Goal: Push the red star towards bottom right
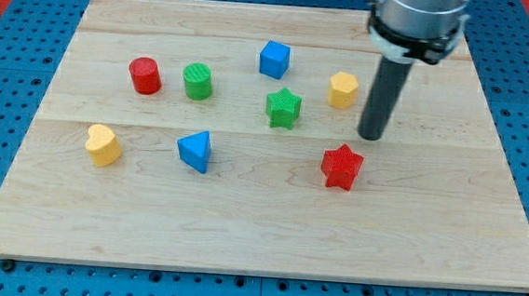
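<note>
The red star (pixel 342 166) lies on the wooden board (pixel 259 232), right of the middle. My tip (pixel 372 136) rests on the board just above and to the right of the red star, a small gap apart from it. The yellow hexagon (pixel 342 90) sits to the upper left of my tip.
A green star (pixel 284 108) and a blue cube (pixel 273 59) lie near the middle top. A red cylinder (pixel 144 75) and a green cylinder (pixel 197 81) stand at the left. A yellow heart (pixel 103 145) and a blue triangle (pixel 194 151) lie lower left.
</note>
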{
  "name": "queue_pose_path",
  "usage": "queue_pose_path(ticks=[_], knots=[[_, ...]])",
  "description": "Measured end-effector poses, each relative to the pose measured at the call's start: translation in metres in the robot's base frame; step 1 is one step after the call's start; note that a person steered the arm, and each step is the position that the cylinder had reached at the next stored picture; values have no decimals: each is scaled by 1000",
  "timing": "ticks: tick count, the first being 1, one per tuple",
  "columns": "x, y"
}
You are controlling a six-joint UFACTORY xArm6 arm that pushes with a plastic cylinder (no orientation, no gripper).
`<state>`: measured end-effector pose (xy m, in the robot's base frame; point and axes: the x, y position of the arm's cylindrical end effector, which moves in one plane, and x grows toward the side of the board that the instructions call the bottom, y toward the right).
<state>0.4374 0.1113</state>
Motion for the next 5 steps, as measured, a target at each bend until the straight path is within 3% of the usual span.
queue_pose_path(ticks=[1, 2, 3, 5], knots=[[4, -52], [14, -51], [46, -14], [60, -49]])
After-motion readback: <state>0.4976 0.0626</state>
